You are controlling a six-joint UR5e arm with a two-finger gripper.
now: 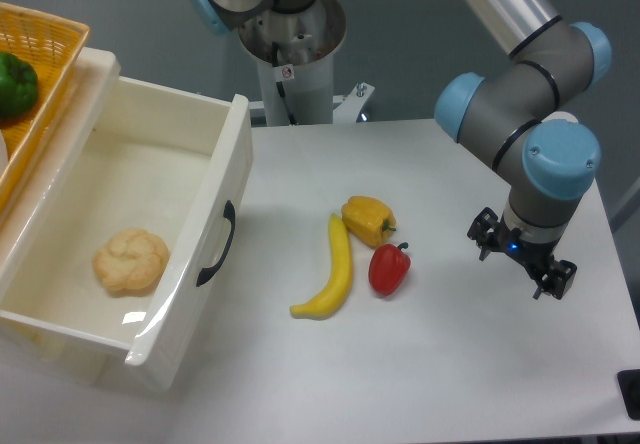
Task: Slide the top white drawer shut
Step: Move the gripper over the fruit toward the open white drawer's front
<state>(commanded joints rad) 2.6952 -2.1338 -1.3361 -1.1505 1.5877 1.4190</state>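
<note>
The top white drawer stands pulled far out at the left, its panelled front with the curved black handle facing right. A pale bread roll lies inside it. My gripper hangs over the table's right side, well away from the drawer. Its fingers point down and are in plain sight below the wrist, the jaws wide open and empty. The lower drawer is hidden.
A yellow banana, a yellow pepper and a red pepper lie on the table between drawer and gripper. An orange basket with a green pepper sits on the cabinet top. The arm's base stands behind.
</note>
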